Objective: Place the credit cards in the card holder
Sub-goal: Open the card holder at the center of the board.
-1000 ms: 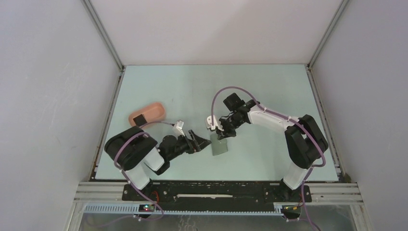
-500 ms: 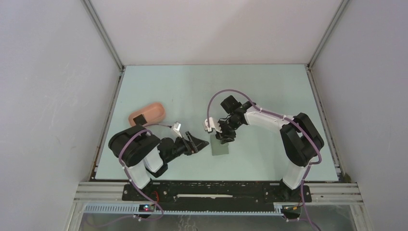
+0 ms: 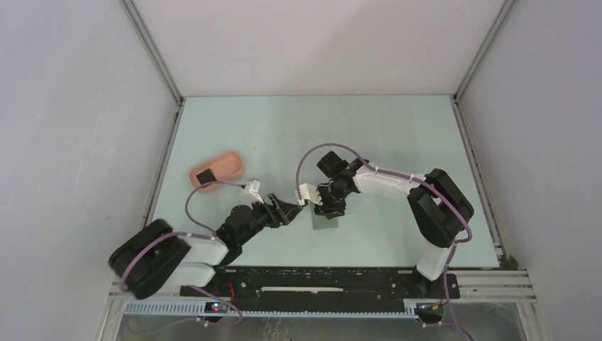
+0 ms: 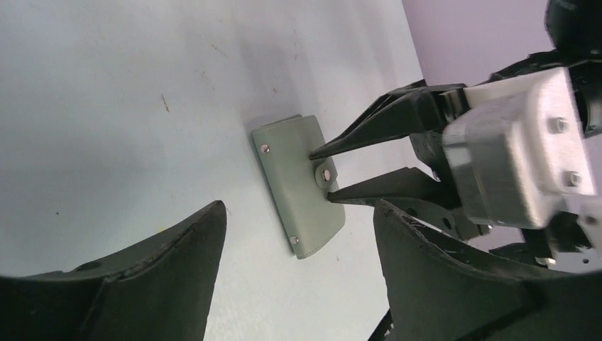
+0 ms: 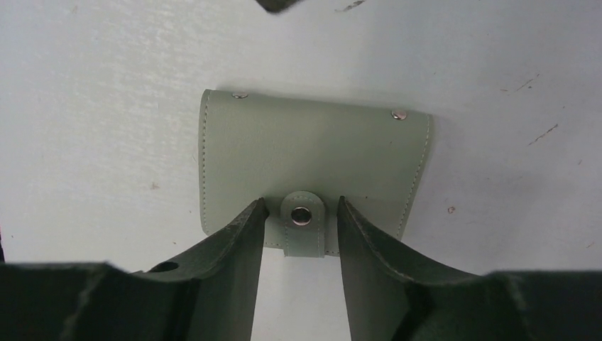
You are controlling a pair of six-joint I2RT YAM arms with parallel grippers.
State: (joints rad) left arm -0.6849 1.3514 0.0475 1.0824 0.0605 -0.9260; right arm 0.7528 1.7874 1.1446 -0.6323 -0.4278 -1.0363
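The card holder [image 3: 326, 222] lies shut and flat on the table, grey-green, its snap tab [image 5: 304, 222] towards the right wrist camera. My right gripper [image 3: 323, 209] is open right over it, and in the right wrist view the right gripper [image 5: 302, 207] has one finger on each side of the tab without pinching it. My left gripper [image 3: 291, 211] stands open just left of the holder. The left wrist view shows the card holder [image 4: 297, 186] ahead of the left gripper [image 4: 298, 213], beyond its wide-apart fingers. The credit cards are likely the dark thing in the pink tray.
A pink oblong tray [image 3: 226, 165] sits at the table's left with a small dark square thing [image 3: 206, 175] in it. The left arm's elbow [image 3: 149, 259] hangs out past the near-left table edge. Grey walls close in both sides.
My right gripper has opened and slid down-left onto the holder's tab edge. The left arm's elbow has swung down-left off the table; its gripper stays open beside the holder.
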